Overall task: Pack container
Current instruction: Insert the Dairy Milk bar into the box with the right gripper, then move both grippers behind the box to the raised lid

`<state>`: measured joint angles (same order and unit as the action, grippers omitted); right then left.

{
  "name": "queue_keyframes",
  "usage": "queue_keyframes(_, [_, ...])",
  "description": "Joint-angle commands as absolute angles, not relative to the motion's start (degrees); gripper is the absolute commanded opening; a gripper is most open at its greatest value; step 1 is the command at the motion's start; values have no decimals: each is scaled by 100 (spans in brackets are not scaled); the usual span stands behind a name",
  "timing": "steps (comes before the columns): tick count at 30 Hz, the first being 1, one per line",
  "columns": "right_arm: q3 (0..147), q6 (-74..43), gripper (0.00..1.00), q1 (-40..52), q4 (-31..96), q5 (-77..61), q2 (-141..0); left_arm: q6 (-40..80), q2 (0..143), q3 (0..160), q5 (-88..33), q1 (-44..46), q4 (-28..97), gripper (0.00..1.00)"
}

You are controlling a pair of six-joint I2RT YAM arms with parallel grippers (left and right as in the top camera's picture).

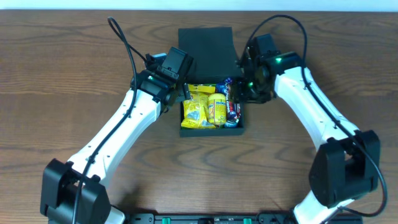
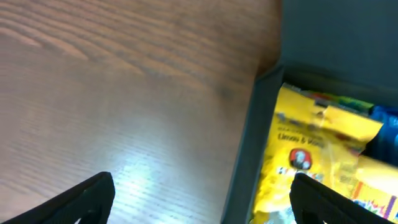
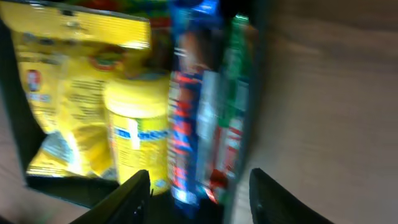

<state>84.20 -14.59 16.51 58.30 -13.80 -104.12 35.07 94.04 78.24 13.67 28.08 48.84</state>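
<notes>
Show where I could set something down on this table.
Free: wood in front of the box, between the left arm and right arm; the far corners. Crowded: the box, full of packets, left end effector and right end effector at its sides.

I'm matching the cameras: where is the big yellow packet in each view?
Overhead: yellow packet, centre, in the left half of the container.
Left wrist: yellow packet at the right.
Right wrist: yellow packet, upper left.
Shared landmark: the container's dark left wall beside it.
</notes>
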Motion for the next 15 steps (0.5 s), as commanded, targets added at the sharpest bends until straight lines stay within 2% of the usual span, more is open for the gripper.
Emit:
queue_keyframes(1, [8438,-1223,51,1435,6020,-939,-9695,3382,8829,7800,1387,2797,5159,91])
queue_keyframes(5, [8200,-1061,51,1315,6344,-827,-8626,3295,7942,7743,1389,2976,5636,91])
queue_keyframes(8, [7343,-1063,55,1299,5940,-744,-7644,3151,7164,7284,1522,3284,5518,93])
queue_keyframes(10, [6556,-1068,64,1291,5468,-746,-6949,3148,6578,6698,1570,3468,5218,96])
queue_keyframes(15, [5177,-1267,74,1212,4797,-749,-5771,3282,5581,5441,1487,3489,4600,98])
